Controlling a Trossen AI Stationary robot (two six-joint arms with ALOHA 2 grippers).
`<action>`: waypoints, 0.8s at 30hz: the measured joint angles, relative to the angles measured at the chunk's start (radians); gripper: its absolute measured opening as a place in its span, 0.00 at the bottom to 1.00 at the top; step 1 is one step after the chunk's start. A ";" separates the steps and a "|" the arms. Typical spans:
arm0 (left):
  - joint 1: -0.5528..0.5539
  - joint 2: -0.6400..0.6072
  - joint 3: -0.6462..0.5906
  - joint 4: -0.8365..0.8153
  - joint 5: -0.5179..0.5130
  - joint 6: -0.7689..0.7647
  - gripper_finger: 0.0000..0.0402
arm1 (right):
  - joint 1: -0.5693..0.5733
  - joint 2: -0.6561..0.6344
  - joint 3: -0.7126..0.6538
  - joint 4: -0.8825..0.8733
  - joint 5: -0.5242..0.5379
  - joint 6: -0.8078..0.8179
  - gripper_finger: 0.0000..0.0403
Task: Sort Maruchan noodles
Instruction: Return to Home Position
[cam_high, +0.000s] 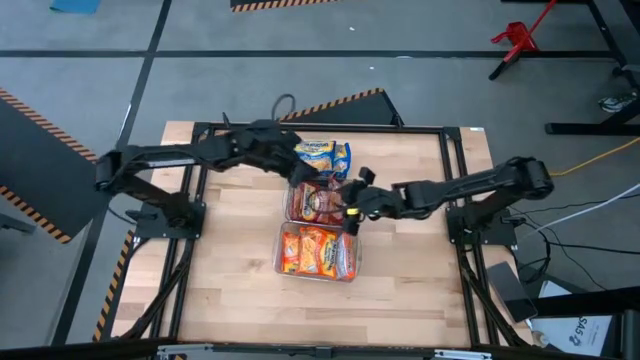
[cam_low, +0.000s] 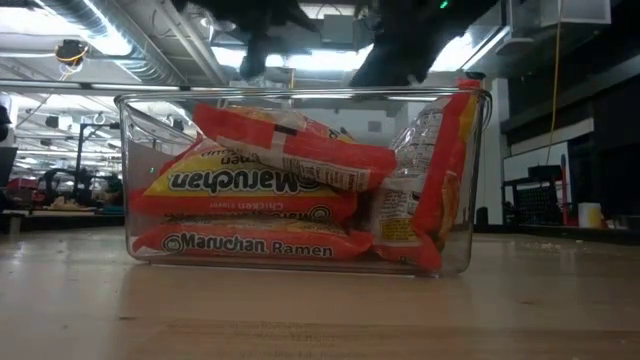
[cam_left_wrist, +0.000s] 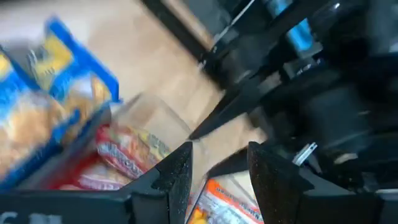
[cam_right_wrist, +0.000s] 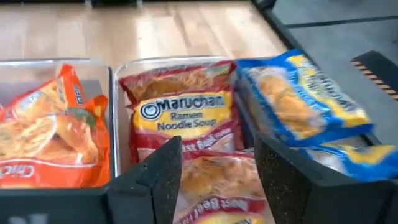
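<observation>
Three clear bins stand in a row down the middle of the table. The far one holds blue-and-yellow Maruchan packets (cam_high: 322, 157) (cam_right_wrist: 305, 99). The middle one holds red packets (cam_high: 316, 203) (cam_right_wrist: 180, 112). The near one holds orange packets (cam_high: 318, 252) (cam_low: 300, 180) (cam_right_wrist: 50, 137). My left gripper (cam_high: 303, 172) (cam_left_wrist: 217, 155) hovers open between the blue and red bins, with nothing between its fingers. My right gripper (cam_high: 352, 203) (cam_right_wrist: 217, 146) hangs open at the right rim of the red bin, above a red packet and clear of it.
The black frame rails (cam_high: 196, 200) run along the table's edges and both arm bases stand on them. Bare wood lies left (cam_high: 235, 250) and right (cam_high: 410, 260) of the bins. In the left wrist view the right arm (cam_left_wrist: 323, 93) stands close by.
</observation>
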 joint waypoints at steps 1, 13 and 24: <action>0.000 -0.024 0.000 -0.001 -0.015 0.021 0.37 | -0.006 0.025 0.000 0.022 -0.012 -0.003 0.46; -0.039 -0.239 -0.002 -0.013 -0.104 0.228 0.37 | -0.072 0.177 0.002 0.132 -0.152 -0.042 0.46; -0.043 -0.438 -0.001 0.019 -0.086 0.321 0.37 | -0.052 -0.047 0.327 -0.203 -0.215 -0.238 0.46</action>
